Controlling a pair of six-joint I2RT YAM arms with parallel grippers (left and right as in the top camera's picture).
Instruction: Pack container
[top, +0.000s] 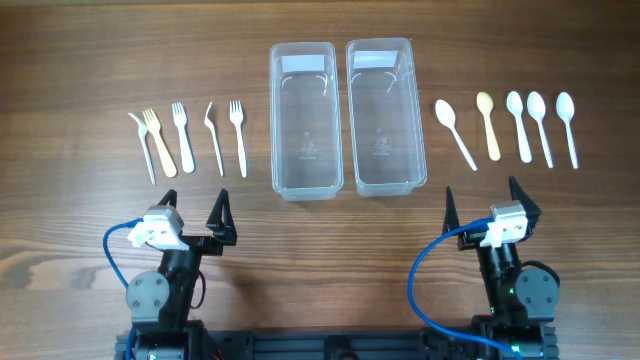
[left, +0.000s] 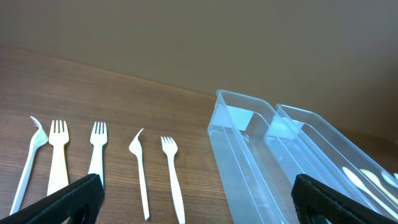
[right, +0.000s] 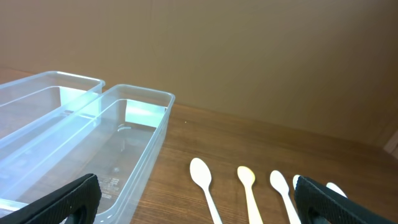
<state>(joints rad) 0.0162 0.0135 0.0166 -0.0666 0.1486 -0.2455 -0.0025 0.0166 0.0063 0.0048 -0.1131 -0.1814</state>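
Currently parked at the near edge of the table (top: 80, 60), well short of everything. Jaws spread wide and empty on both the left gripper (top: 195, 205) and the right gripper (top: 483, 195). Nothing packed yet. Standing bare at centre, just beside each other: the left container (top: 303, 120) and the right container (top: 385, 115). Laid in a row to the left of them, five forks (top: 183, 137), two rolled onto their sides; to the right, five spoons (top: 519, 125), one of them yellow.

Most likely to fail at the pick. Thin, flat plastic handles lying flush on wood: easy to scrape over, pinch askew or flick away. Tight spacing within each row, so risks knocking a neighbour while closing on one piece. Light clear tubs, so liable to slide or tip if clipped on the rim during a drop. Possibly meant as one tub per kind of cutlery; not settled by the task wording, so risks mixing.
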